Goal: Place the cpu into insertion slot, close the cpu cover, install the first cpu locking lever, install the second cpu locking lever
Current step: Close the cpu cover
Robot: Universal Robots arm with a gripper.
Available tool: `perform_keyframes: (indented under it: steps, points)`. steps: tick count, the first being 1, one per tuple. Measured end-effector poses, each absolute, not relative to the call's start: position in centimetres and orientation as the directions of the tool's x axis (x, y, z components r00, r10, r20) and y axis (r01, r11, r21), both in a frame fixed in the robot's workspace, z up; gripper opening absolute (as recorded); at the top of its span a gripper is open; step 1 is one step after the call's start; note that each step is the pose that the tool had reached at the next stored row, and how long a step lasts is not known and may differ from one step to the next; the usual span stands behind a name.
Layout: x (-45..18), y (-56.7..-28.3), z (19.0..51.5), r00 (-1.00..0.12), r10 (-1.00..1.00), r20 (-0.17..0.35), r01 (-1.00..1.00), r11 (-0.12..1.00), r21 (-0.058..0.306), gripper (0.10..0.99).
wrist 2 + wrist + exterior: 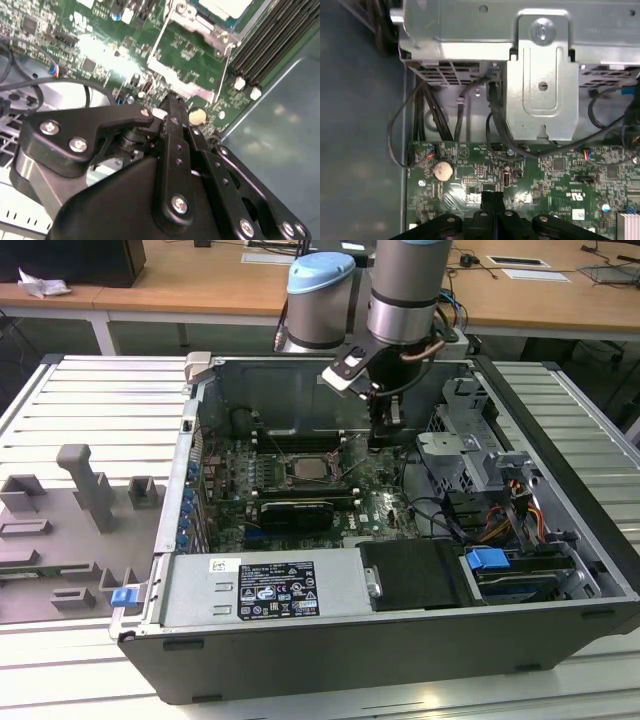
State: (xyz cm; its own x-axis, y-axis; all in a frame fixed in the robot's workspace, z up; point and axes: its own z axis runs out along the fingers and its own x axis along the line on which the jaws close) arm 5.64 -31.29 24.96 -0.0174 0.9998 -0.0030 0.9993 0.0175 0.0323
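Exterior view: inside the open grey metal case (pixel 560 455), the gripper (pixel 384 437) hangs near the insertion slot (pixel 340 471), on the exterior view's right of it. The cpu (pixel 312 467) lies flat in that slot, a silvery square.

Second wrist view: black fingers (pixel 174 131) are pressed together, empty.

First wrist view: the tips are over green board (pixel 555 172), near a round coin cell (pixel 443 170).
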Motion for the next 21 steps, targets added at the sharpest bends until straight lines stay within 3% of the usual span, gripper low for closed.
perform_keyframes:
  steps: [21]
  points:
    - [-1.8, -31.3, 22.8, -0.030, 1.000, -0.003, 0.999, 0.030, 0.029, 0.106]
